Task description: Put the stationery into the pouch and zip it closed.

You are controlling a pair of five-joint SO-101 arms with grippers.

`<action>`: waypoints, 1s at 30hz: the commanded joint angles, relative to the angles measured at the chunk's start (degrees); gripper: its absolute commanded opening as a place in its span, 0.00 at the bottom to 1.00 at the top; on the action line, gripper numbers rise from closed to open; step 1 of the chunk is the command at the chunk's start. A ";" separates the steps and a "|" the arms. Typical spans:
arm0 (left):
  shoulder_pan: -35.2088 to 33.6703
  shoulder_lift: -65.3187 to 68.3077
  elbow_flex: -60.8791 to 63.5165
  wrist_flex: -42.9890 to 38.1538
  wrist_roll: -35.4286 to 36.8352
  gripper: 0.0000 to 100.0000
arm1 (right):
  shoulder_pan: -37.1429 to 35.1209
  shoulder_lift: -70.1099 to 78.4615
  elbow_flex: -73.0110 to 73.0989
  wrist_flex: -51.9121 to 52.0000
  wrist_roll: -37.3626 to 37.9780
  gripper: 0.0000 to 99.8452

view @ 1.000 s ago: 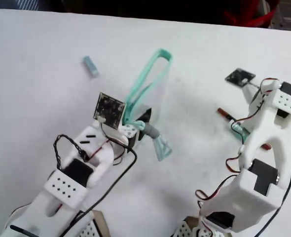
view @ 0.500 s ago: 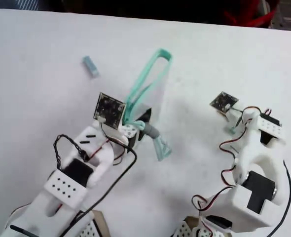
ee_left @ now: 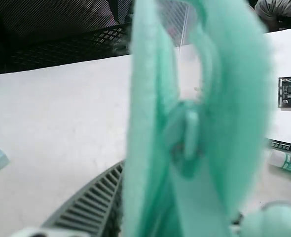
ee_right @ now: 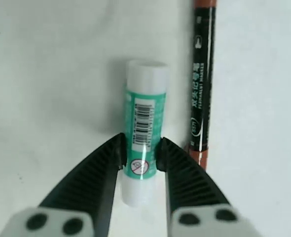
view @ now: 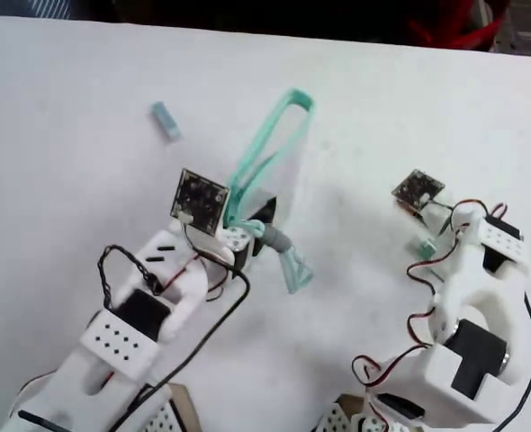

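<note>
Where the eraser (view: 165,120) lies: far left of everything, alone on the white counter (view: 67,72), a small pale blue block well apart from both my arms.
My left hand (view: 252,227): pressed together on the near end of the pouch, pinching it. A dark ribbed finger shows under the fabric in my left wrist view.
Pouch (view: 267,160): mint green rim with clear sides, held in my left hand near the middle of the counter. Its mouth gapes in a long loop that runs away from me toward the far side. A short green end sticks out past my fingers on the near side.
Zip pull (ee_left: 185,143): mint coloured, sitting on the green band right in front of my left wrist camera, at the end I hold.
My right hand (ee_right: 140,146): down at the counter, well to the right of the pouch, with its two black fingers closed against both sides of the glue stick, pinching it.
Glue stick (ee_right: 145,113): green label and white cap, lying flat on the counter with the cap pointing away from my right hand, which grips its lower half.
Pen (ee_right: 203,84): dark barrel with a reddish-brown end, lying flat just beside the glue stick and parallel with it, a narrow strip of counter between them. One of my right fingers is close to it; I cannot tell whether it touches.
</note>
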 commanded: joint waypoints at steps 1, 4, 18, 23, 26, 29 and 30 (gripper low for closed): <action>-0.13 -1.19 -2.99 0.26 0.53 0.15 | 1.36 -0.66 3.60 -0.48 6.77 0.02; -0.31 -1.19 -2.99 0.26 0.53 0.15 | 3.03 -0.66 7.91 -6.37 7.65 0.08; 0.04 -1.19 -2.11 0.09 0.53 0.16 | -1.45 -20.44 6.95 1.63 -6.42 0.02; 0.04 -1.19 -2.11 0.26 0.53 0.16 | -16.22 -41.89 -4.66 15.69 -24.88 0.02; 0.04 -1.19 -2.11 0.26 0.53 0.16 | -26.86 -50.07 -10.64 16.13 -33.05 0.02; 0.04 -1.19 -2.11 0.26 0.53 0.16 | -34.68 -50.24 -21.01 16.84 -39.03 0.02; 0.04 -1.19 -2.11 0.26 0.53 0.16 | -36.53 -49.19 -24.53 16.75 -41.85 0.02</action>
